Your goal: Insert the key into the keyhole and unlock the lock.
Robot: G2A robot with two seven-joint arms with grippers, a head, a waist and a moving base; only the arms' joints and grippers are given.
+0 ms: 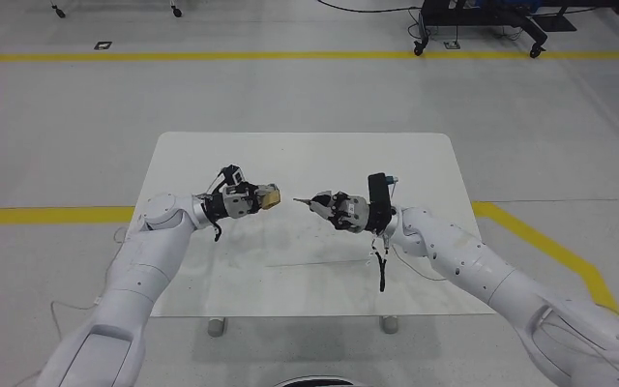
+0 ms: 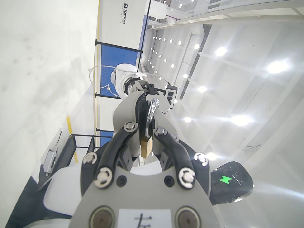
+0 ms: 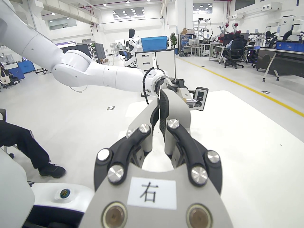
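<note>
As two white arms face each other above the middle of the white, round-cornered tabletop [image 1: 290, 281], the left tool [image 1: 253, 197] is pressed together on a small brass-bodied padlock [image 1: 270, 196] with a silver shackle [image 2: 152, 109] and holds it in the air clear of the surface. Opposite it, the right tool [image 1: 325, 202] has its ribbed pads [image 3: 163, 110] squeezed flat against each other on a thin grey metal key [image 1: 302, 201]. The key's blade juts out toward the padlock. Seen from above, the tip of the key and the brass body are near but apart, with bare tabletop between them.

The step in hand looks like the approach: both parts are gripped and raised, and the key has not yet entered the lock. The keyhole is too small to make out, so whether blade and slot are lined up cannot be told.

The next move probably calls for fine alignment of the blade's height and angle with the slot. After that comes a short straight push across the gap, with the left tool bracing the padlock so it does not swing or slip. A twist of the right wrist would then turn the key and free the shackle.
</note>
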